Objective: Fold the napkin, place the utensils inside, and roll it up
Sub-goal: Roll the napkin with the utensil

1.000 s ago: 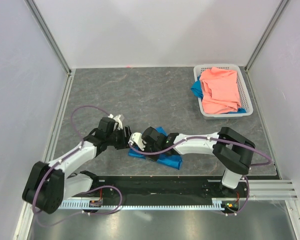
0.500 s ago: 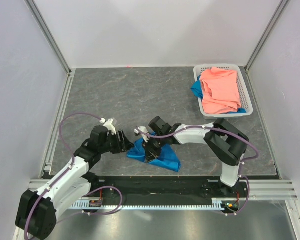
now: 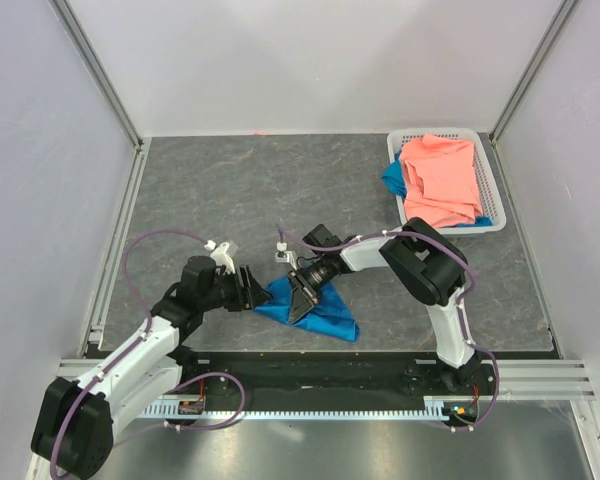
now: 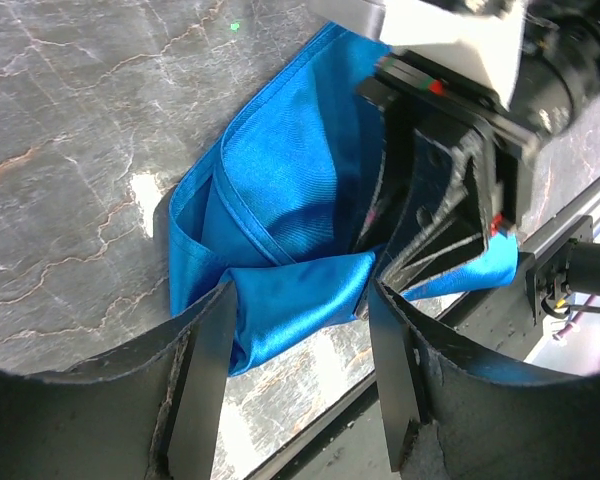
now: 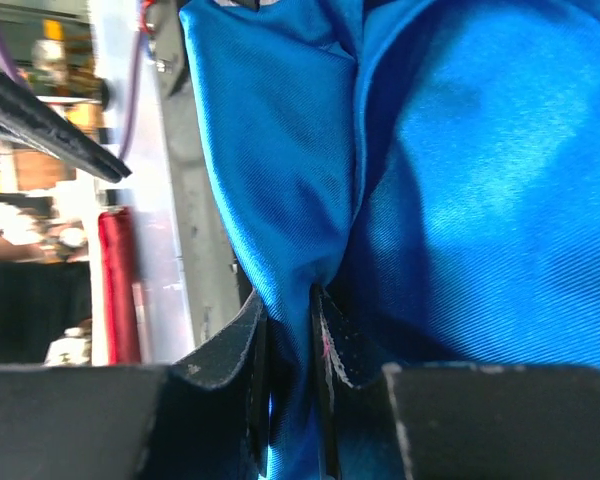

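The bright blue napkin (image 3: 330,312) lies crumpled and partly folded on the grey table near the front. My right gripper (image 3: 302,298) is shut on a raised fold of it; in the right wrist view the cloth (image 5: 460,200) is pinched between the right gripper's (image 5: 288,330) jaws. My left gripper (image 3: 252,290) is open at the napkin's left edge. In the left wrist view a fold of the napkin (image 4: 280,190) lies between its fingers (image 4: 202,390), untouched, with the right gripper (image 4: 435,200) just beyond. The black utensil is not in view.
A white basket (image 3: 492,175) stands at the back right with a salmon-pink cloth (image 3: 440,180) and a blue scrap (image 3: 391,180) beneath it. The black front rail (image 3: 320,375) runs just in front of the napkin.
The left gripper has barely moved and is still near the right gripper. The right arm has folded its elbow back while its gripper stays on the napkin, which is spread much as before.
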